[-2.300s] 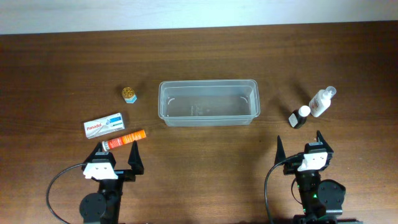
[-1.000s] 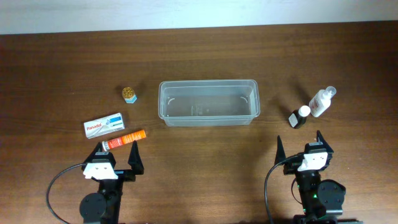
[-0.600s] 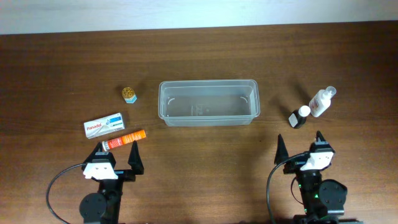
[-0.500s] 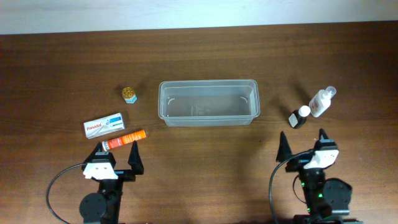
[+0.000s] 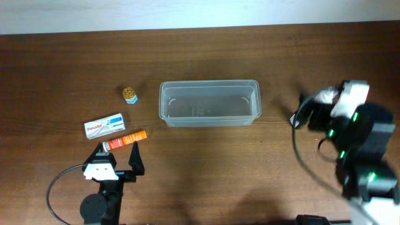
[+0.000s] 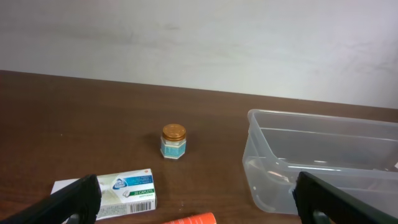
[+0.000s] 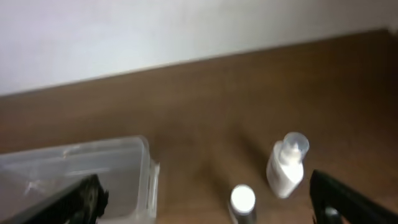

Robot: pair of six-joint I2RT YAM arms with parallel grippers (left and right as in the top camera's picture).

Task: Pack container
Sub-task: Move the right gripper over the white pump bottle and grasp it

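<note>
The container (image 5: 209, 82) sits mid-tabletop (image 5: 200, 56). Right of it, the right gripper (image 7: 205, 186) hangs wide open. Left of it, the left gripper (image 5: 117, 151) is also spread. Left lie a box (image 5: 104, 126) and a tube (image 5: 125, 139). Right stand a white bottle (image 7: 286, 165) and a dark bottle (image 7: 242, 199). A jar (image 5: 130, 95) stands left.

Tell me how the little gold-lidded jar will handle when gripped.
The jar looks squat and stands upright, so it probably won't tip or roll. It seems rigid, likely glass, so possibly slippery. Small, so probably light.
</note>
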